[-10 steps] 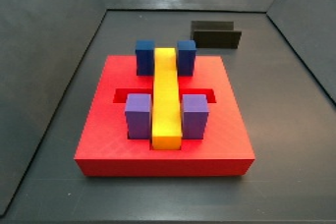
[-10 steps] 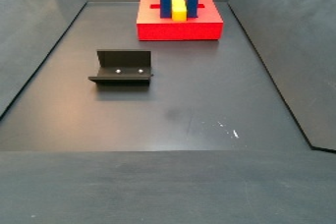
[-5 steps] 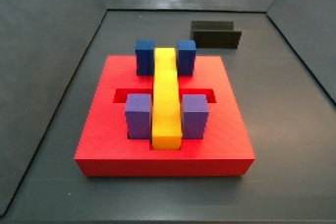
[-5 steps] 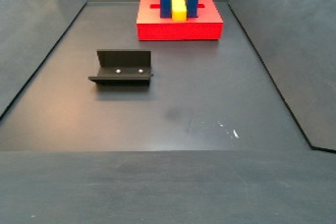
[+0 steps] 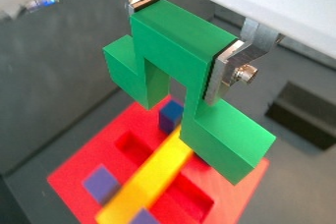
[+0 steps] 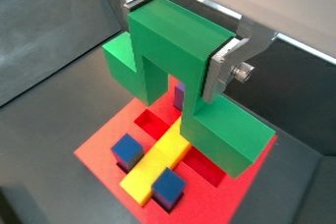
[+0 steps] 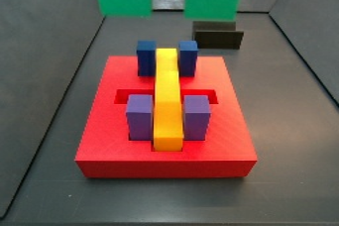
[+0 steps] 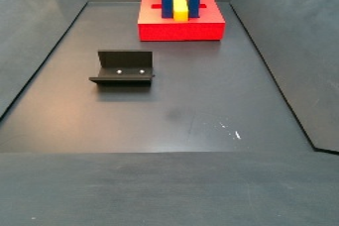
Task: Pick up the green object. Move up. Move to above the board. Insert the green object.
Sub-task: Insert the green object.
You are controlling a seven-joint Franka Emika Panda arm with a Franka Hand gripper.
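Three of the four steps look done, judging by how things lie: the green object (image 5: 184,81) is clamped in the tool (image 6: 197,41), lifted clear of the tabletop (image 8: 185,101), and hanging above the red board (image 7: 166,136); only the insertion appears left. In both wrist views the silver fingers (image 5: 237,63) press flat against the bridge of the green object, so the tool is closed on it with the jaws held apart only by that bridge. The piece is an arch, with its two legs pointing down toward the board and its long axis running level from leg to leg. In a side view that axis lies from 9 o'clock to 3 o'clock, crossing the yellow bar (image 7: 167,96), which runs from 12 to 6 between the blue blocks (image 7: 146,56) and the purple blocks (image 7: 141,117). There the green object sits at 12 o'clock from the board's centre, high near the frame edge, with the fixture (image 7: 217,36) low behind it. I judge the legs should straddle the yellow bar and drop into the red recesses.
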